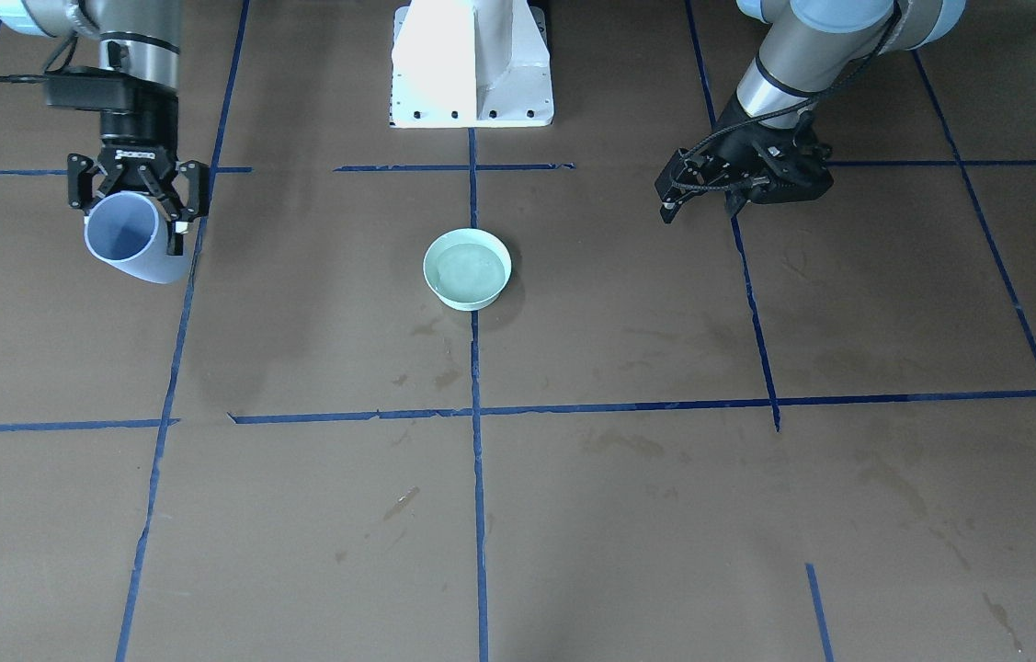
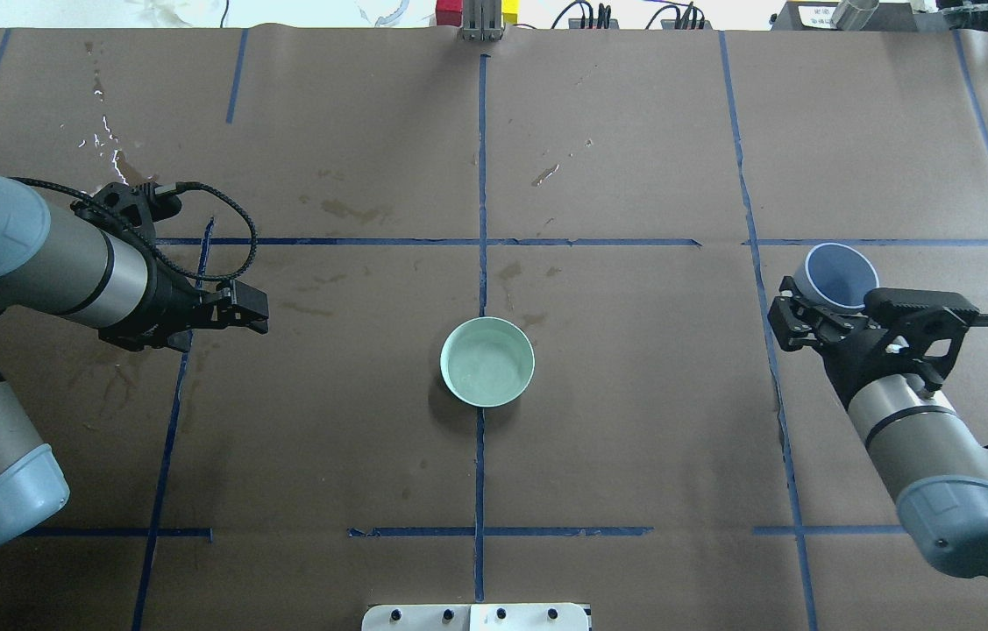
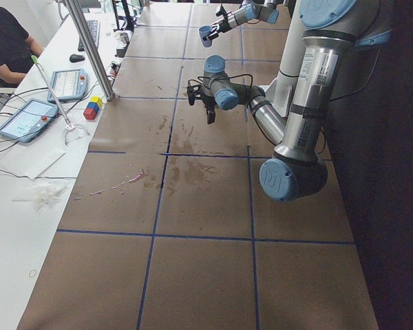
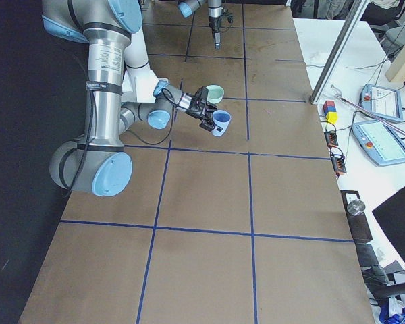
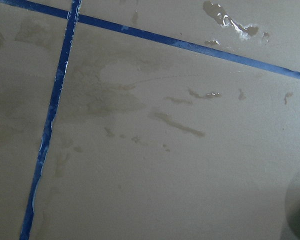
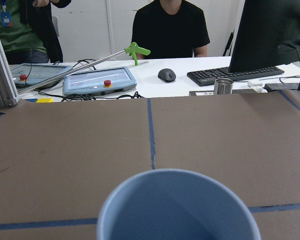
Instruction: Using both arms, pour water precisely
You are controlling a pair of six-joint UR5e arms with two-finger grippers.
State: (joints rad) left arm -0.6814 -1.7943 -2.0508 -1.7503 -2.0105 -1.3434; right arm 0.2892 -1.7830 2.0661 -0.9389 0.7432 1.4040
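A mint-green bowl (image 1: 467, 302) stands at the table's middle with water (image 1: 470, 268) in it, shown as a faint sheen; it also shows in the overhead view (image 2: 444, 364). My right gripper (image 1: 136, 198) is shut on a light blue cup (image 1: 127, 241) and holds it above the table, far to the bowl's side, with the mouth tilted away from my base. The cup fills the bottom of the right wrist view (image 6: 177, 207). My left gripper (image 1: 700, 210) hangs open and empty over bare table on the bowl's other side, tilted downward.
My white pedestal (image 1: 472, 64) stands behind the bowl. Blue tape lines cross the brown table cover. Wet spots glint near the far left (image 2: 103, 140). Beyond the far edge sit operators (image 6: 170, 25), tablets (image 6: 97, 80) and a keyboard (image 6: 235, 75).
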